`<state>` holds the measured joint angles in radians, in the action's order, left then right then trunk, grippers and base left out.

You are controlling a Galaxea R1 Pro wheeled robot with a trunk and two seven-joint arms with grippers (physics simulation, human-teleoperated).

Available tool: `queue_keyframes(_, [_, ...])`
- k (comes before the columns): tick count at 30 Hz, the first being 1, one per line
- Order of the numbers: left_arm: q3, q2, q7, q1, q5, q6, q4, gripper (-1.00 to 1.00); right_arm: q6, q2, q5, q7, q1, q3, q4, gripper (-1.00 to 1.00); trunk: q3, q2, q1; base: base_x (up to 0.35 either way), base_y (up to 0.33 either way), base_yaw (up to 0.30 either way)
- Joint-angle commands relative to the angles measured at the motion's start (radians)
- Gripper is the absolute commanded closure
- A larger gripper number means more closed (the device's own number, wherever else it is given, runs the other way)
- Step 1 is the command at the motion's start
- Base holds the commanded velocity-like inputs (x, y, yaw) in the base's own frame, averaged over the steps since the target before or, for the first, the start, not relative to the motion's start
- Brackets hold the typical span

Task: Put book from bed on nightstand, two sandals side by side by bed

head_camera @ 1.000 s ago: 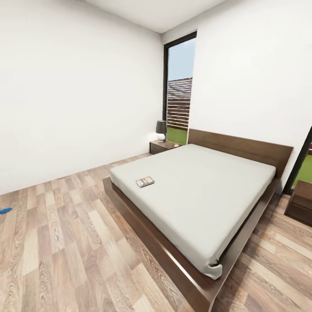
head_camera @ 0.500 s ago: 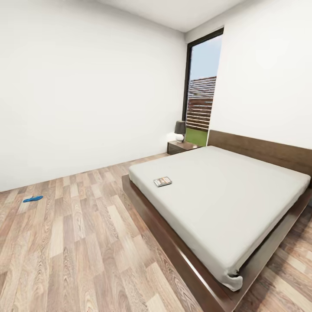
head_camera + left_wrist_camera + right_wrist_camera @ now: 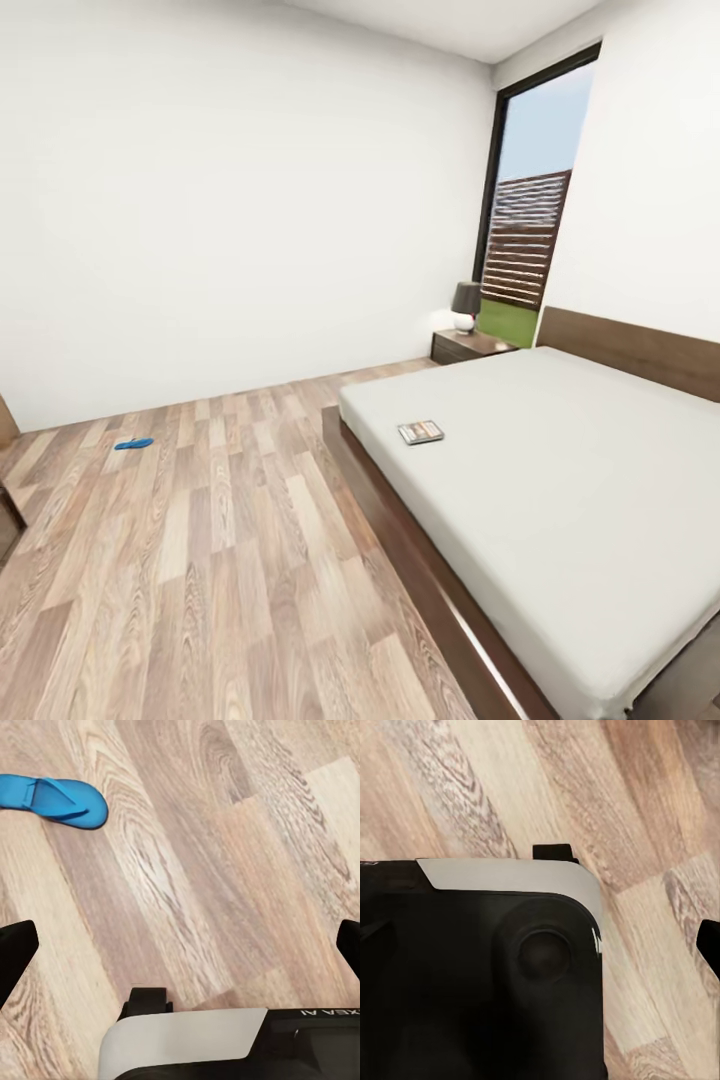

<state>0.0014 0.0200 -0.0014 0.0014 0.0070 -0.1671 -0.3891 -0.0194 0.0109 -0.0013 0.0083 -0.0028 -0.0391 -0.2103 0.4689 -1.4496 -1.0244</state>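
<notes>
Dark paperback book [image 3: 421, 432] (orange band) flat on bed [image 3: 560, 470]; left end effector [image 3: 180, 945] spread.

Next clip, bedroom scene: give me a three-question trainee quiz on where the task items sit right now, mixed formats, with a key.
1. True or false: the book lies on the bed near the mattress edge facing the open floor.
2. Multiple choice: the blue sandal in the head view lies (A) on the bed, (B) on the plank floor near the far wall, (C) on the nightstand.
3. Fill in: the nightstand beside the headboard carries a ____ on its top.

Key: 1 true. 2 B. 3 lamp. Note: the left wrist view also shows a blue sandal on the floor; whether it is the same one cannot be told.
</notes>
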Motion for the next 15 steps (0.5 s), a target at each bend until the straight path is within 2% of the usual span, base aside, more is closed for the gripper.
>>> queue_keyframes(1, [0.0,0.0,0.0,0.0,0.001,-0.002,-0.001,-1.0,-0.002,0.0,0.0,0.001,0.0,-0.004,0.0,-1.0,0.001,0.0,-0.001,0.298,0.0,0.292])
queue_keyframes(7, [0.0,0.0,0.0,0.0,0.001,-0.001,-0.001,-1.0,-0.002,0.0,0.0,0.001,0.0,-0.004,0.0,-1.0,0.001,0.0,-0.001,0.236,0.0,0.292])
queue_keyframes(15, [0.0,0.0,0.0,0.0,0.001,-0.002,-0.001,-1.0,-0.002,0.0,0.0,0.001,0.0,-0.004,0.0,-1.0,0.001,0.0,-0.001,0.049,0.0,0.292])
